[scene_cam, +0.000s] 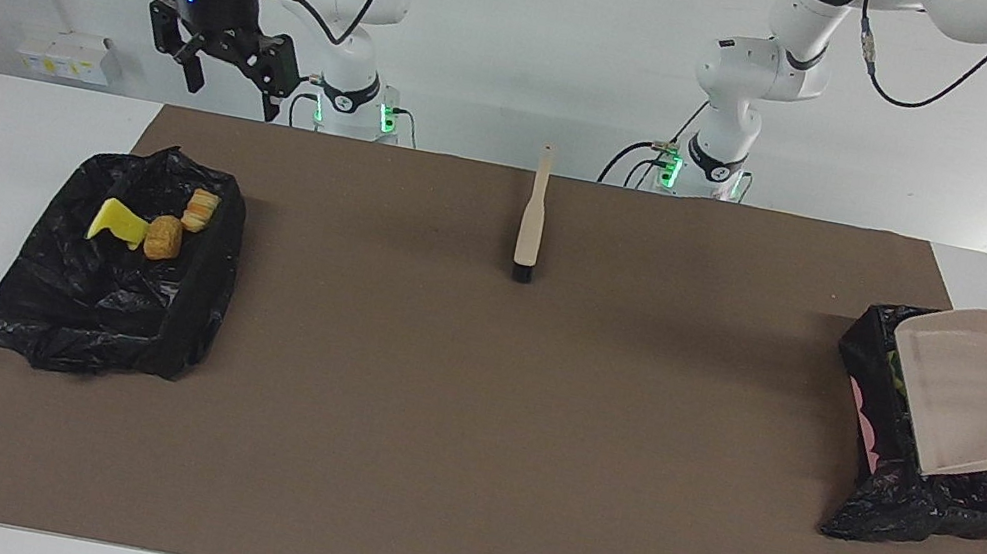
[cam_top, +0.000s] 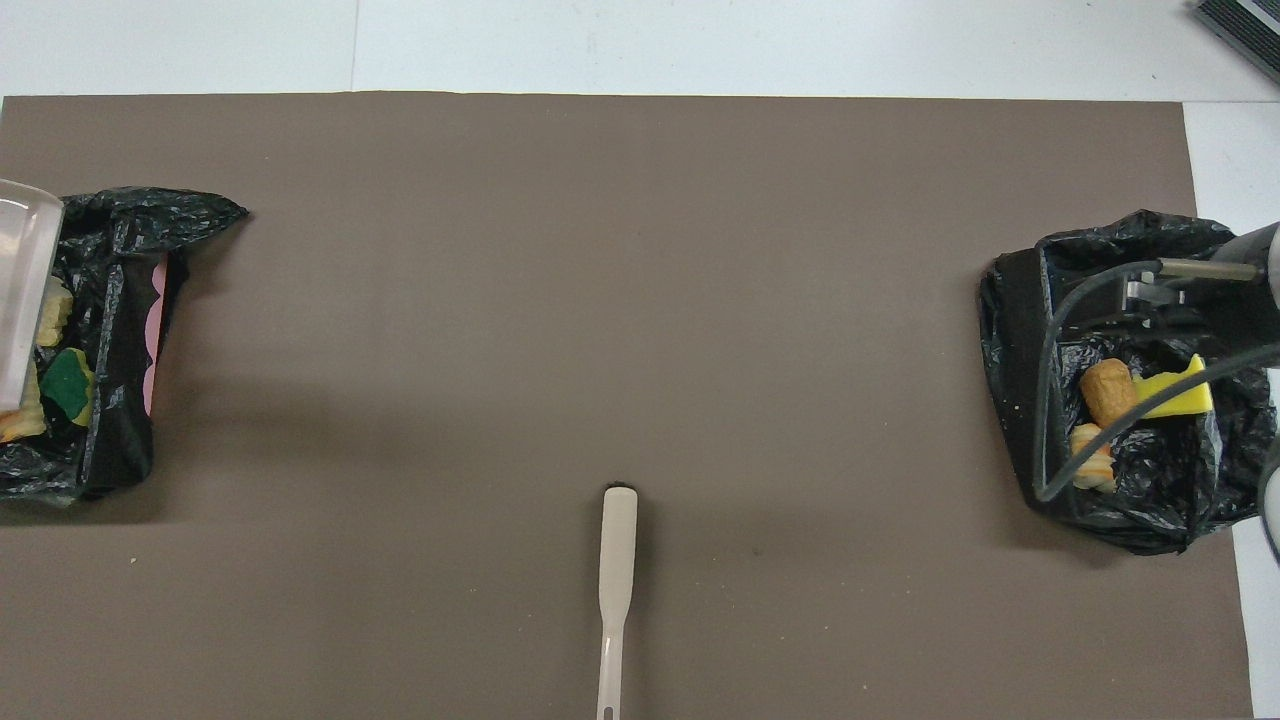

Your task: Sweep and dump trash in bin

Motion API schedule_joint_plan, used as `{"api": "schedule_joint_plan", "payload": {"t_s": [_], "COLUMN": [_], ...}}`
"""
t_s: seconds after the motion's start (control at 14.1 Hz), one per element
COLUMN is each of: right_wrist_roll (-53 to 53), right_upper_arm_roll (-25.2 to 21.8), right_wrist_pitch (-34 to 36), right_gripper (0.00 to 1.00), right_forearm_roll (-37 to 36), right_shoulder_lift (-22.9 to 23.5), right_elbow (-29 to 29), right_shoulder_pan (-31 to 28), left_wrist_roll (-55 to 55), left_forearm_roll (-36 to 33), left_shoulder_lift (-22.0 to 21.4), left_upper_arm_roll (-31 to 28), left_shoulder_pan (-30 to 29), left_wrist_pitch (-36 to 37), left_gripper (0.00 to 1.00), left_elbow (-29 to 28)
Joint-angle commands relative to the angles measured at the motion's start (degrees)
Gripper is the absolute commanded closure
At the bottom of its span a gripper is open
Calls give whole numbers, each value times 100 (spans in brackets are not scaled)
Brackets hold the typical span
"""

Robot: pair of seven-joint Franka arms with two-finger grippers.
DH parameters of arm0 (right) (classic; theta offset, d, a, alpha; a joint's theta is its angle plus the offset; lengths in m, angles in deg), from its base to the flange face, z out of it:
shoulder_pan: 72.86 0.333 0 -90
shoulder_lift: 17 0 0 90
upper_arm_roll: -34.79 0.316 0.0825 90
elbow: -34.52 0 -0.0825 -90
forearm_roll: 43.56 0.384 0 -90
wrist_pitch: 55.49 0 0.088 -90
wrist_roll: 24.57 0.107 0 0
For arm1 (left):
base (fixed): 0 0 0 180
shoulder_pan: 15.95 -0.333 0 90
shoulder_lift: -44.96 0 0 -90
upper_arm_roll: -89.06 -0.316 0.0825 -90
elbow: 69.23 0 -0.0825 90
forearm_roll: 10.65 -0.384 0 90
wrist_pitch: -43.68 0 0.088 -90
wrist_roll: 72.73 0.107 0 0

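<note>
— Where is the trash?
— In two black-lined bins: three scraps point(scene_cam: 150, 225) in the bin point(scene_cam: 107, 290) at the right arm's end, others under the dustpan point(scene_cam: 981, 393) over the other bin point(scene_cam: 942, 498).
— The claws?
— Left claw, hidden at the frame edge, is clamped on the dustpan's handle. Right claw point(scene_cam: 227, 90) hangs raised, fingers apart. The brush point(scene_cam: 530, 223) lies on the bench.

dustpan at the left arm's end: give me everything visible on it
The dustpan is beige, plastic-looking, a flat scoop with a raised rim and a straight handle that runs up out of the facing view toward the left arm; the gripper itself is not in view. It hangs tilted over the black-bagged bin at the left arm's end of the table, its inside facing the camera and empty, covering most of the scraps in the bin. Contact with the bag cannot be told.
</note>
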Motion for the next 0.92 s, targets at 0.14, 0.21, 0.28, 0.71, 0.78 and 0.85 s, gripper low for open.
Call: {"api": "schedule_joint_plan", "payload": {"t_s": [0.14,0.21,0.28,0.71,0.78,0.85], "right_wrist_roll": [-180,-180,-180,-207,-259,-468], "right_upper_arm_roll": [-89,-89,-80,-71,-71,-80], "right_wrist_pitch": [129,216,313,375,271,191], "right_gripper": [0,0,0,0,0,0], "right_forearm_roll": [139,182,183,411,411,402], "right_shoulder_lift": [-38,-82,-108,-293,-293,-284], "right_elbow": [-3,-38,-64,-328,-328,-337], "right_shoulder_pan": [-71,-62,-62,-53,-53,-62], "left_wrist_roll": [-592,-750,-1012,-4464,-4878,-5343], "left_forearm_roll": [623,747,948,2161,2259,2364], "left_shoulder_lift": [-449,-520,-651,-1241,-1302,-1311], "left_upper_arm_roll": [-66,-66,-66,-58,-58,-49], "left_shoulder_pan": [632,763,930,1879,2090,2257], "left_wrist_pitch": [473,526,553,1141,1150,1142], "left_gripper": [100,100,100,100,100,100], "left_elbow": [-565,-688,-889,-1699,-1770,-1788]}}
